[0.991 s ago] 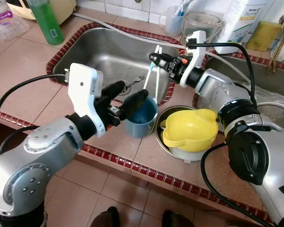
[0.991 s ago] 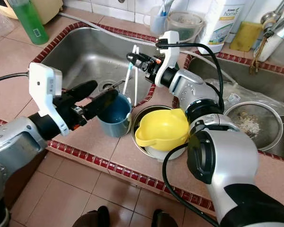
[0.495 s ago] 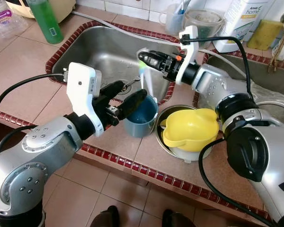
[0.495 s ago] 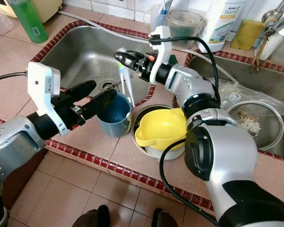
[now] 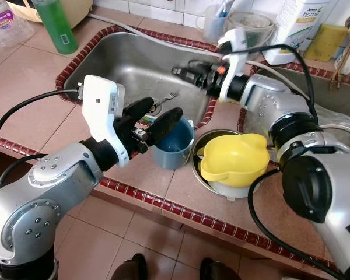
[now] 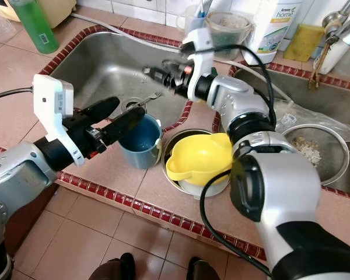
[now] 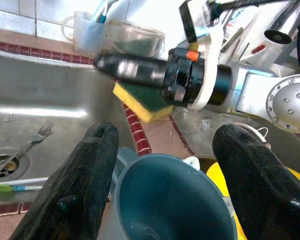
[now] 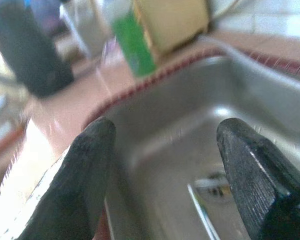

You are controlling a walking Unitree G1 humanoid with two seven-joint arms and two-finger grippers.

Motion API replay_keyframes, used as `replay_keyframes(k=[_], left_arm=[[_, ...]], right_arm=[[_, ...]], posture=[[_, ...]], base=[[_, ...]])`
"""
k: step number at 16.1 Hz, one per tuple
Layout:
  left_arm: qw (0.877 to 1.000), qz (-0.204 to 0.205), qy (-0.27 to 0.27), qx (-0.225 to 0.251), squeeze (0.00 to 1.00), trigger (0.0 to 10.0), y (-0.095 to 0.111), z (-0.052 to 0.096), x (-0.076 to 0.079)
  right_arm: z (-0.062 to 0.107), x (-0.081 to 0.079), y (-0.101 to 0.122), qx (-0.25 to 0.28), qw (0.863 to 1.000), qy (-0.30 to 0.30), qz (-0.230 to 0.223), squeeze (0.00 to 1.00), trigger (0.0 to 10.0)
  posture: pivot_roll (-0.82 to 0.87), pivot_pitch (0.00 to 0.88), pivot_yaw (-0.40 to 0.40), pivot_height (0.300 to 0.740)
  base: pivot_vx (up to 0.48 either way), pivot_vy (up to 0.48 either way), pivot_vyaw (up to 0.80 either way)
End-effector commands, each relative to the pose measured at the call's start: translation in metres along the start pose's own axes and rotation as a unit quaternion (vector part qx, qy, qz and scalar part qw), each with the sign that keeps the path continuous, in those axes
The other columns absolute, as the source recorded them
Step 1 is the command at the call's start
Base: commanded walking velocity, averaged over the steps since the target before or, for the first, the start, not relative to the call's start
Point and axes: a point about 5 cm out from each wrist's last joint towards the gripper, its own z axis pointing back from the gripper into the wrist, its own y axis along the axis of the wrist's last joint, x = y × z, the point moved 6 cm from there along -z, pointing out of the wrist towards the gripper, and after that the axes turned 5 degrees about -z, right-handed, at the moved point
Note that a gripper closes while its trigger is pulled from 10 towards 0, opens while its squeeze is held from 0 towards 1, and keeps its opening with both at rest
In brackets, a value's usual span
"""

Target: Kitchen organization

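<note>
The cup point(image 5: 174, 143), a blue-grey one, stands on the tiled counter point(image 5: 23, 87) at the near right corner of the sink point(image 6: 99, 64), touching a steel bowl point(image 5: 203, 153) that holds a yellow bowl point(image 5: 233, 158). We reach our left arm in from the near side of the sink, forearm slanting up toward the cup, and the left gripper point(image 5: 154, 116) hovers over the cup's near rim. Its two fingers point(image 7: 85, 180) stand spread, one on either side of the cup's mouth, gripping nothing.

Our right arm bends at the elbow beside the bowls and stretches out level over the sink's right edge. The right gripper point(image 5: 184, 71) points across the basin, blurred in the eye views. In the right wrist view its fingers point(image 8: 92, 170) are parted, with nothing between them.

On the sink floor lie a fork point(image 5: 166, 99) near the drain and a toothbrush point(image 7: 15, 186). A yellow-and-green sponge point(image 7: 140, 100) rests on the ledge at the sink's right edge. A green bottle point(image 5: 55, 23) stands beyond the sink's far left corner.
</note>
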Motion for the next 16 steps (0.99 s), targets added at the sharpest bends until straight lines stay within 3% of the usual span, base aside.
replay_keyframes(k=[1,4,7,8,10,11,15,16], left_arm=[[1.0,-0.008,0.002,0.005,0.0,10.0,0.003,0.0,0.0],[0.999,-0.012,0.034,0.014,0.0,10.0,0.005,0.001,-0.014],[0.996,-0.01,0.082,0.024,0.0,10.0,0.006,0.0,-0.034],[0.994,-0.002,0.109,0.028,0.0,10.0,0.005,0.001,-0.048],[0.992,-0.006,0.127,0.021,0.0,10.0,0.002,0.0,-0.059],[0.989,-0.008,0.143,0.026,0.0,10.0,0.004,-0.003,-0.072],[0.983,-0.011,0.179,0.033,0.0,10.0,0.006,-0.009,-0.094],[0.981,-0.025,0.189,0.038,0.0,10.0,0.007,-0.01,-0.098]], right_arm=[[0.002,-0.001,0.023,0.041,0.999,0.001,-0.014,0.0,10.0],[0.013,-0.002,0.063,0.129,0.991,0.017,-0.013,0.0,10.0],[0.023,0.003,0.084,0.191,0.981,0.007,-0.019,0.0,10.0],[0.027,0.014,0.088,0.205,0.978,-0.043,-0.005,0.0,10.0],[0.032,0.016,0.094,0.222,0.973,-0.061,0.019,0.0,10.0],[0.036,0.015,0.095,0.235,0.969,-0.062,0.053,0.0,10.0],[0.057,0.038,0.088,0.259,0.954,-0.14,0.054,0.0,10.0],[0.064,0.041,0.084,0.262,0.95,-0.155,0.074,0.0,10.0]], posture=[[-0.02,0.272,-0.008,0.74],[-0.02,0.248,-0.011,0.74],[-0.01,0.222,-0.015,0.74],[-0.01,0.201,-0.015,0.74],[0.0,0.185,-0.016,0.74],[-0.01,0.164,-0.008,0.74],[-0.02,0.132,0.008,0.74],[-0.03,0.129,0.011,0.74]], base=[[0.0,0.0,0.0],[0.0,0.0,0.0],[0.0,0.0,0.0],[0.0,0.0,0.0],[0.0,0.0,0.0],[0.0,0.0,0.0],[0.0,0.0,0.0],[0.0,0.0,0.0]])
